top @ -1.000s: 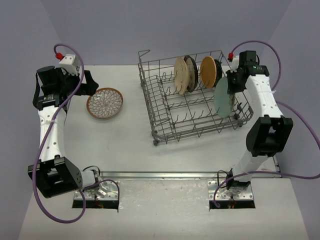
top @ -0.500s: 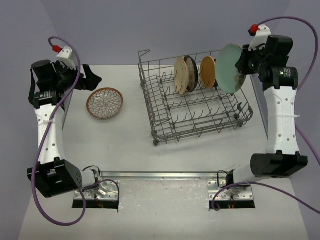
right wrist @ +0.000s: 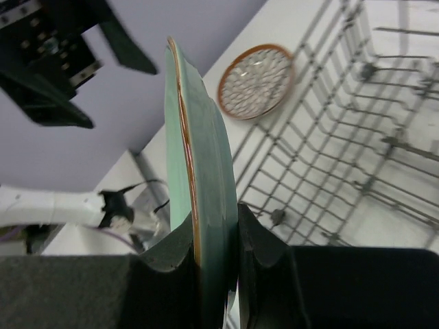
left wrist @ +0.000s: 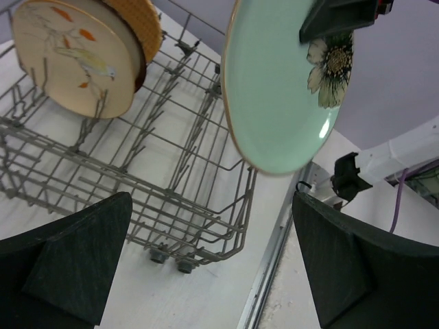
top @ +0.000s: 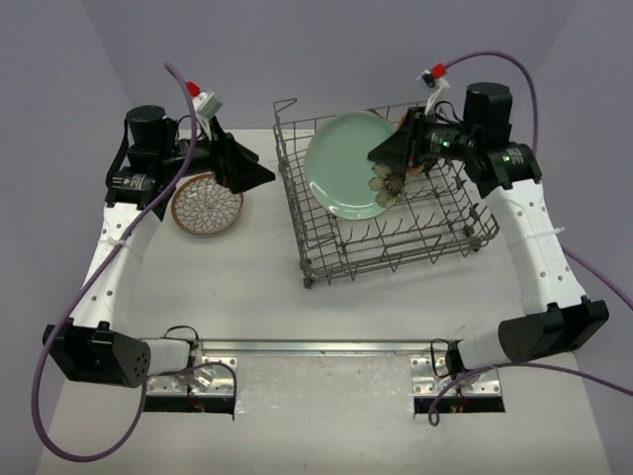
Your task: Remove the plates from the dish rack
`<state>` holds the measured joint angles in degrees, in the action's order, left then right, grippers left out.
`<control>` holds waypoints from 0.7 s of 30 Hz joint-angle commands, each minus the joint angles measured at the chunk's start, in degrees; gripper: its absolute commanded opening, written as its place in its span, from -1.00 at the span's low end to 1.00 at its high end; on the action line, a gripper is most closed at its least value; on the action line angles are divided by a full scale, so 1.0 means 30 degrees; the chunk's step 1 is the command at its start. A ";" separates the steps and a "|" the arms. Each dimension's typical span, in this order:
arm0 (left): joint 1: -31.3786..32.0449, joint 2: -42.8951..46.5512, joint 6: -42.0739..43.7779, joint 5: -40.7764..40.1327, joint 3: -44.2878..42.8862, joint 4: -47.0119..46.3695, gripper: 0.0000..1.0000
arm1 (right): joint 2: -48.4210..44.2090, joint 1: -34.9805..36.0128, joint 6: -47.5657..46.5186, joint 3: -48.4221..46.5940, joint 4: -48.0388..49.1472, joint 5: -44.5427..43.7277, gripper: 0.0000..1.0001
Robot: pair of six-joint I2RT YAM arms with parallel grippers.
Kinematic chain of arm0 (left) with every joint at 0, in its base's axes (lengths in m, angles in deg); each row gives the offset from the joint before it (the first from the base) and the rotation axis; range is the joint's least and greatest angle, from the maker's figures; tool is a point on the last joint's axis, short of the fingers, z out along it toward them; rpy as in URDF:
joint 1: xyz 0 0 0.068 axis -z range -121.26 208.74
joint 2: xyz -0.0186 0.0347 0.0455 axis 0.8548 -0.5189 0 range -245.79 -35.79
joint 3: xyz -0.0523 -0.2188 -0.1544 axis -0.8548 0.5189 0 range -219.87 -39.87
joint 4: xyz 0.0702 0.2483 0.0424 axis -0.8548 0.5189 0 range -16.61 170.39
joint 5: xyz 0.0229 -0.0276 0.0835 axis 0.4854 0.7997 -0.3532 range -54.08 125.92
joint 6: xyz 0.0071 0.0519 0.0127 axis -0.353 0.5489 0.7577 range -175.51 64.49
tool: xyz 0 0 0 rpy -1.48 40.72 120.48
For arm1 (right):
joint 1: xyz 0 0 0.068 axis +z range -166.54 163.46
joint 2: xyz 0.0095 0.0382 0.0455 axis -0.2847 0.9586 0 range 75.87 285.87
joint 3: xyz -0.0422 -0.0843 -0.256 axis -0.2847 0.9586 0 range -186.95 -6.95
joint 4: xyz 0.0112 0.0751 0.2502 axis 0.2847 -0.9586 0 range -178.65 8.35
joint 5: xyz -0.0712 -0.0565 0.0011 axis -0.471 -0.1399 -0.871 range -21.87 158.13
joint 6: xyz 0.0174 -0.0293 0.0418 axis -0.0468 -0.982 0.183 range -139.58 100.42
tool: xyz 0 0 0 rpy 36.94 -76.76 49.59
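The right gripper (right wrist: 212, 233) has its jaws shut tight on the rim of the mint green plate (right wrist: 204, 151). It pinches only the edge, I think because a thin rim is the easiest part for two small fingers to grab. The plate hangs in the air above the dish rack (top: 415, 223), over its 11 o'clock corner, and touches no wires.

At 9 o'clock from the plate is the left gripper (top: 247, 163). Its jaws are wide apart and hold nothing. They point at the plate, so it looks ready to take it.

A cream plate (left wrist: 68, 55) and an orange-tan plate (left wrist: 140, 20) stand on edge between the tines, which stop them from falling over. A flowery plate (top: 207, 204) lies flat on the table (top: 237, 287), at 9 o'clock from the rack.
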<state>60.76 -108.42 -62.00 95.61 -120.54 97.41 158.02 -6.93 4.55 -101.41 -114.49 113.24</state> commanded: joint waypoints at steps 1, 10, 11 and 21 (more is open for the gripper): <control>0.1612 -0.0489 -0.0738 -0.0035 -0.0505 -0.0851 1.00 | -0.1192 0.2448 0.1039 -0.0170 0.3300 0.1749 -1.00; 0.2488 -0.0900 -0.3053 0.2640 0.1139 -0.3138 0.88 | -0.0656 0.3992 0.1236 0.0830 0.3873 0.2285 -1.00; 0.2540 -0.0900 -0.3483 0.2967 0.1400 -0.3645 0.85 | -0.0591 0.4096 0.1313 0.0960 0.4003 0.2325 -1.00; 0.2757 -0.0818 -0.6433 0.4278 0.3328 -0.7082 0.22 | 0.0777 0.4501 0.2286 0.0674 0.4829 0.2492 -1.00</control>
<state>68.45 -111.59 -77.11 105.39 -111.17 82.99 160.31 6.39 8.19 -97.05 -107.70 117.88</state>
